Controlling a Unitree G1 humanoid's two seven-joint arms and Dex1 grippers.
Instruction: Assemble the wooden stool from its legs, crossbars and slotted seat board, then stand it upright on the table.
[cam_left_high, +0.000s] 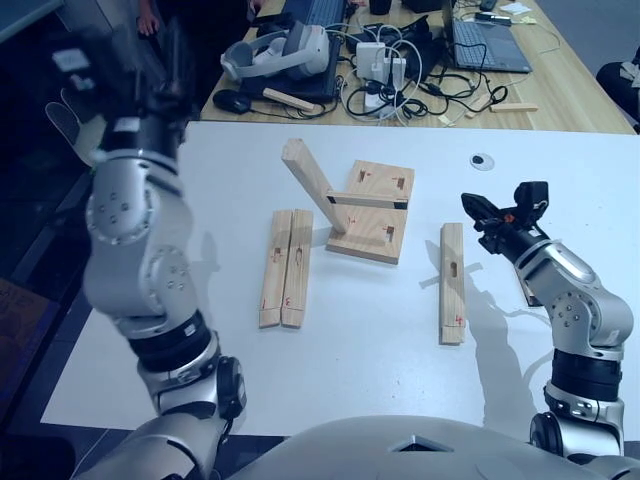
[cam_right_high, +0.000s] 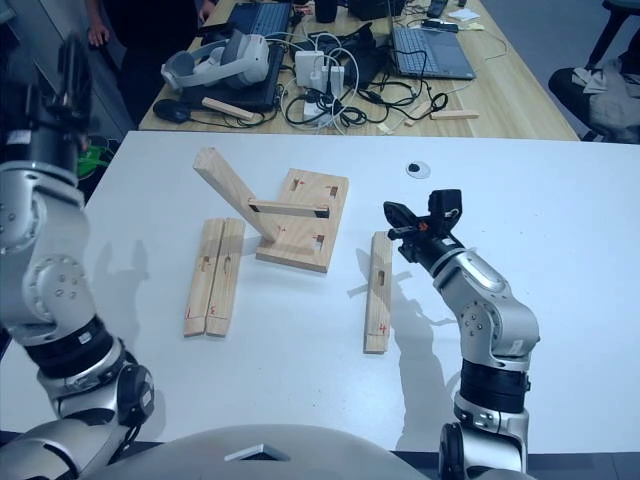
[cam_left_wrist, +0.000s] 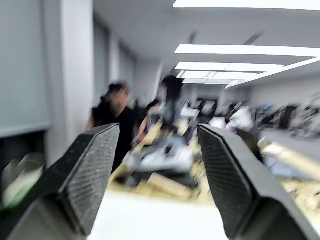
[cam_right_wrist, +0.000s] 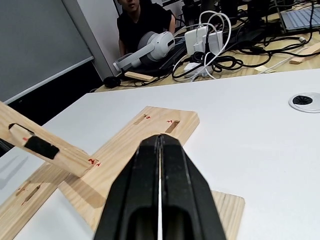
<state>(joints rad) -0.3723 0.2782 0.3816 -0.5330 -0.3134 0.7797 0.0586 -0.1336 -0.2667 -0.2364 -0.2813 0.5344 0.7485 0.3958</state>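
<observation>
Seat board (cam_left_high: 360, 242) flat on table (cam_left_high: 380, 345); one leg (cam_left_high: 308, 172) standing tilted on it.

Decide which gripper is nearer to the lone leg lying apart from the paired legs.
Right. The right gripper hovers just beside the lone leg, at its far end. The left gripper is raised high at the far left, beyond the paired legs.
</observation>
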